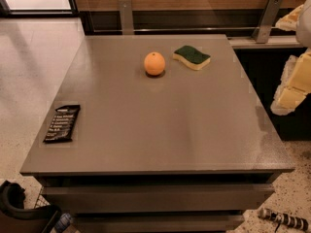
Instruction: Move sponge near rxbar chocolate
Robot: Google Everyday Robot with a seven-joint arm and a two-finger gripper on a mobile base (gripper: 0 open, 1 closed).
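Note:
The sponge (192, 57), dark green on top over pale yellow foam, lies on the far part of the grey table (160, 125), right of centre. The rxbar chocolate (62, 123), a flat black wrapper with white lettering, lies near the table's left edge towards the front. My gripper (290, 87) hangs at the right edge of the view, beyond the table's right side and above the floor. It is well apart from the sponge and holds nothing that I can see.
A round orange (154, 63) sits just left of the sponge. A wooden wall with two metal brackets (126, 14) runs behind the table. A dark part of the base (19, 210) shows at the bottom left.

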